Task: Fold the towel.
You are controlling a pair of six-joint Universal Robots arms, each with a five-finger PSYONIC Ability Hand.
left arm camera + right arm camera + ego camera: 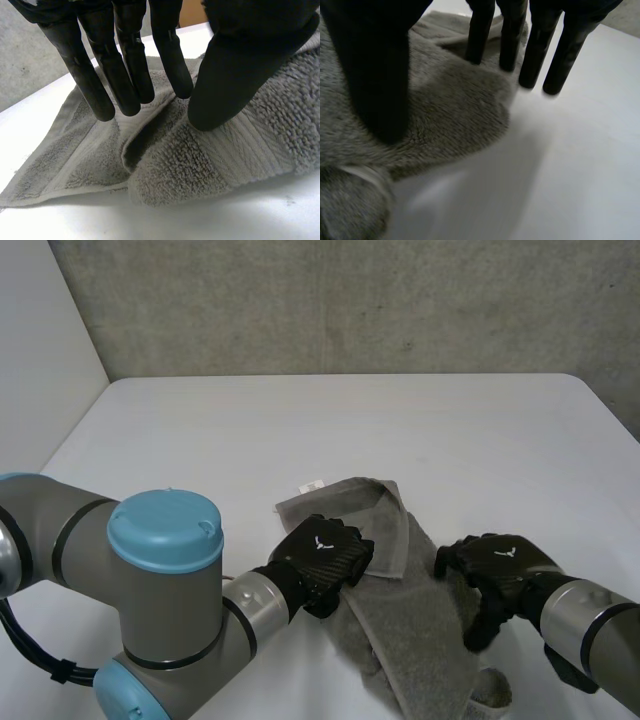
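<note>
Fingers (87, 82) of the left hand (322, 552) lie straight, thumb pressing a doubled-over flap of the towel (400, 612), and those of the right hand (497, 562) rest straight at its other edge (only the left pinches), so the towel, rumpled on the table (400, 430) between them, seems only partly folded.

A white table (400, 430) meets a grey concrete wall (350, 300) and a white side panel (40, 340).
</note>
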